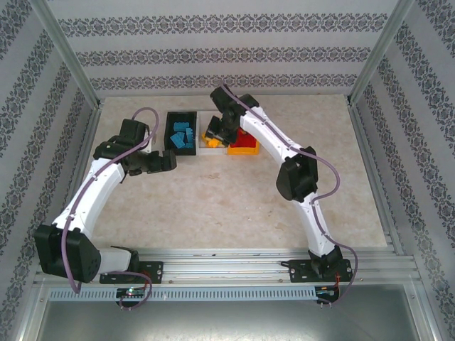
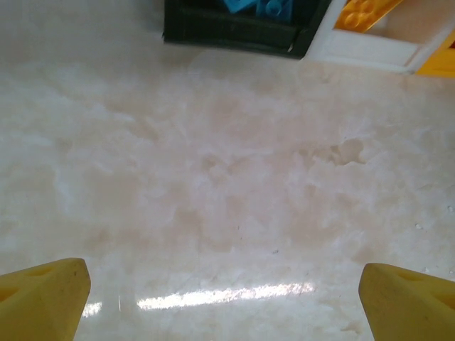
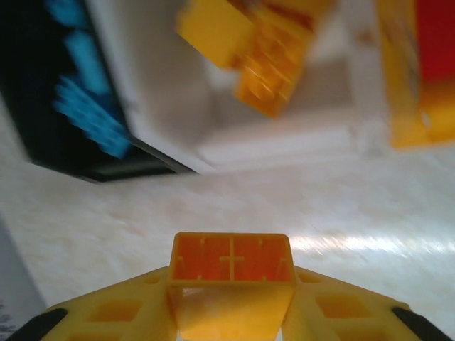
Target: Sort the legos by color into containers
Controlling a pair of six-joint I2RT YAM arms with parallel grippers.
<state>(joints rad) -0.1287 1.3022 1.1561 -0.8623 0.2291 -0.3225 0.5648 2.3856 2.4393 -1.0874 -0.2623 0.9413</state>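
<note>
Where both arms are bolted at the near edge of the table, the left arm climbs from its base, folds at the elbow and points right, with its wrist low over the bare tabletop. The left gripper stands wide, nothing between its yellow fingers, just short of the black container.

The right arm rises to a high elbow, then stretches forward and left. The right gripper is closed on a yellow brick, held above the table at the near edge of the white container.

Farther back the three containers sit side by side: the black one holds blue legos, the white one yellow legos, and the yellow container red legos.
</note>
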